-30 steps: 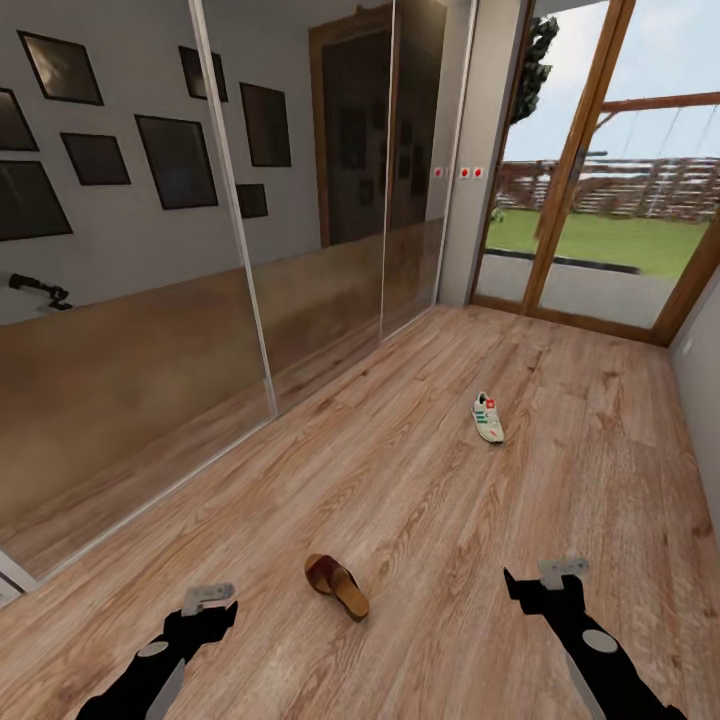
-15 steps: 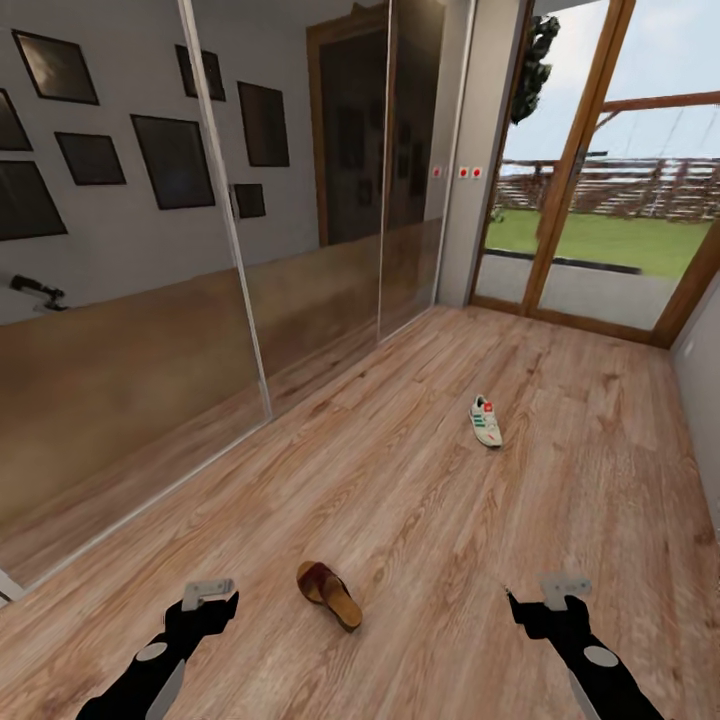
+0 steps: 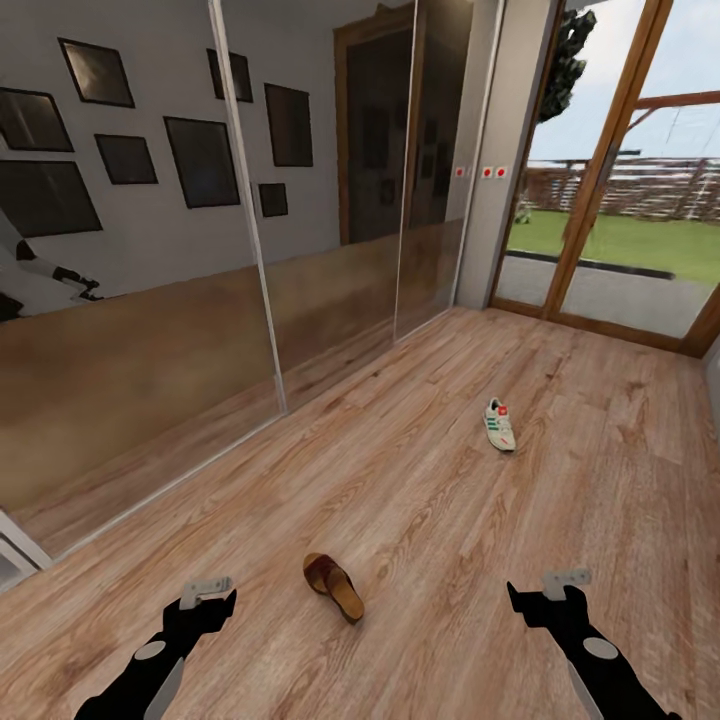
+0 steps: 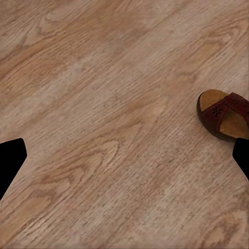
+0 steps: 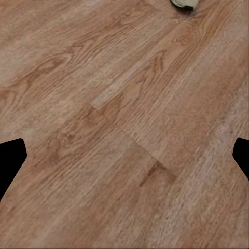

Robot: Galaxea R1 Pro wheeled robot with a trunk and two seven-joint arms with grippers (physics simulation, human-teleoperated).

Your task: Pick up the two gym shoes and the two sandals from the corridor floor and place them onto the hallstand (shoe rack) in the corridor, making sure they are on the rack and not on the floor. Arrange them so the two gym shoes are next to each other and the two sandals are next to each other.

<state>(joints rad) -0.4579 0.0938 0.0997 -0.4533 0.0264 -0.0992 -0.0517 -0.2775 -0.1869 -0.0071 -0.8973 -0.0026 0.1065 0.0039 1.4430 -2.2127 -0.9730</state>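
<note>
One dark brown sandal (image 3: 333,586) lies on the wood-plank corridor floor (image 3: 420,500), close in front of me and between my two arms. Its dark red band and tan footbed also show in the left wrist view (image 4: 225,115). One white gym shoe (image 3: 499,424) with green stripes and a red heel patch lies farther ahead, right of centre; its edge peeks into the right wrist view (image 5: 184,4). My left gripper (image 3: 207,597) hangs open over bare floor left of the sandal. My right gripper (image 3: 548,592) is open too, over bare floor to the sandal's right. The hallstand is out of view.
A mirrored sliding-door wardrobe (image 3: 200,300) runs along the left side. A wood-framed glass door (image 3: 610,200) closes the far end of the corridor, with grass beyond. Open floor lies between the shoe and the sandal.
The whole view has shifted, so the camera has turned slightly left. Both grippers hang open much as before. The sandal and the gym shoe lie where they were.
</note>
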